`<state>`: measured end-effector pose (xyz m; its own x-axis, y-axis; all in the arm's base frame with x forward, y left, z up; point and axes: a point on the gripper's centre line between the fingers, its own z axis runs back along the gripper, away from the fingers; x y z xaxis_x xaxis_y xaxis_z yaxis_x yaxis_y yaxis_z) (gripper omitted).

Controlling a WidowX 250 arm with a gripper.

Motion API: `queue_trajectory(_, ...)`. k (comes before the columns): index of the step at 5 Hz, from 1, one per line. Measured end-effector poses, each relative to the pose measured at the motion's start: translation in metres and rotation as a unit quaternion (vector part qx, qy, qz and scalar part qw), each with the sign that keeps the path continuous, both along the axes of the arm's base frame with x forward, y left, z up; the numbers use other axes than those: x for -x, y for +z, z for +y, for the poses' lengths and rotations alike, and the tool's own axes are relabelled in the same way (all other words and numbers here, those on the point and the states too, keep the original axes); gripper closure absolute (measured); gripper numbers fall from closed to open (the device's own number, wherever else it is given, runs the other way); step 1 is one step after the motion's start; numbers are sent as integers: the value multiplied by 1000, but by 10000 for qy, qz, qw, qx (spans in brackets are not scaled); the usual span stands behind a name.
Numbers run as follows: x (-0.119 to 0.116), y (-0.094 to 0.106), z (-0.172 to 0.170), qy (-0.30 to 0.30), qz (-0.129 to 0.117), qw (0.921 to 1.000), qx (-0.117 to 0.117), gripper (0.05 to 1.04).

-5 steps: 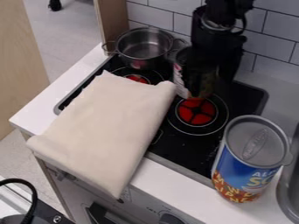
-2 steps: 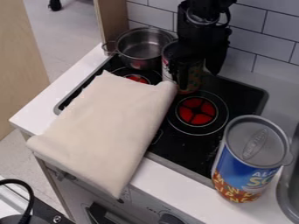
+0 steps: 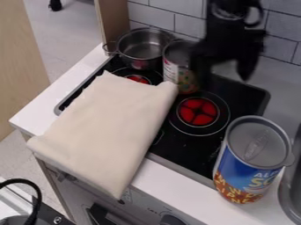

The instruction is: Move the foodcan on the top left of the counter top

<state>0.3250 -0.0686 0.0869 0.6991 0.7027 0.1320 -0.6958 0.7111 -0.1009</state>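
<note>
White-tiled wall (image 3: 159,19) behind white counter (image 3: 44,105); one black stovetop (image 3: 185,151), two red burners (image 3: 198,112) showing. One steel pot (image 3: 138,52), one pale folded cloth (image 3: 106,127), two cans: foodcan (image 3: 178,72) on stovetop just beside pot, near cloth's upper right corner; larger blue can (image 3: 250,160) near sink (image 3: 284,193). One gripper (image 3: 225,70) over stovetop, right of foodcan, fingers apart.

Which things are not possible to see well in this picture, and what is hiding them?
In the camera view:
- Food can: right edge, behind the gripper.
- Gripper: outline blurred.
- Stove: part lies under the cloth.
- Sink: cut off by right edge.
</note>
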Motion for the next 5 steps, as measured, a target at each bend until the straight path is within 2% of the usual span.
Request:
queue_trajectory(1, 13, 15, -13, -759, 31, 9971, -5, 87)
queue_trajectory(2, 29, 17, -1, -989, 160, 9948, -175, 87)
queue_trajectory(3, 47, 25, 38, -1459, 334, 9879, -401, 87)
queue_trajectory(4, 54, 25, 82, -1304, 214, 9887, -712, 87)
queue_trajectory(5, 50, 27, 111, -1114, 78, 9894, -925, 87)
